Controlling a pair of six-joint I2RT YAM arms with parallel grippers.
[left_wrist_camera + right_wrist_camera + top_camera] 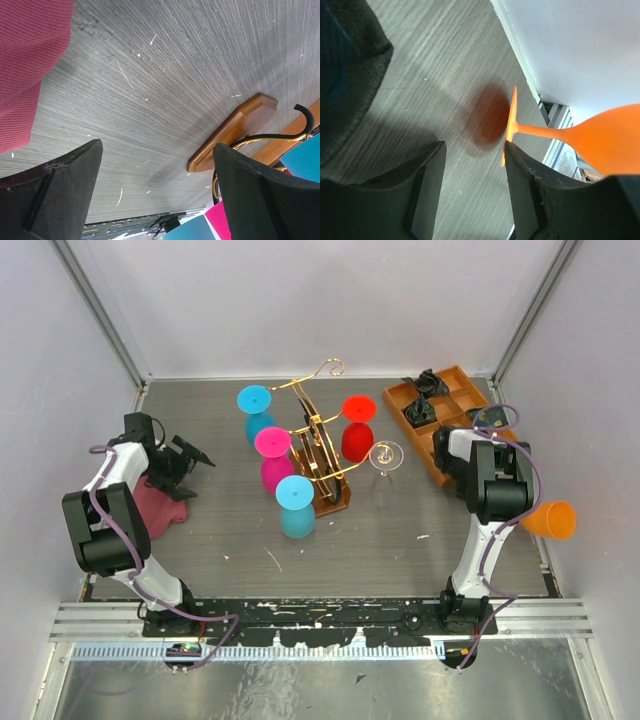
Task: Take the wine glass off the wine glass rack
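At the right edge of the table (390,550), the orange wine glass (553,519) is tipped over, off the wine glass rack (322,455). Its foot touches one finger of the right gripper (475,147), whose jaws stand about half apart and clasp nothing. The step in hand appears to be the grasp, so the next move calls for getting the glass between the jaws. Farther in, the left gripper (159,146) hangs fully spread and empty near the left edge, and the wine glass rack stands at the table's centre with other glasses (272,445).

wine glasses: six | blue glass (257,418) + second blue glass (297,510): two | pink glass (273,458): one | red glass (358,432): one | clear glass (385,455): one | orange glass (553,520), touching right gripper (475,150): one | rack (338,502): one | tray (392,398): one | cloth (158,505): one
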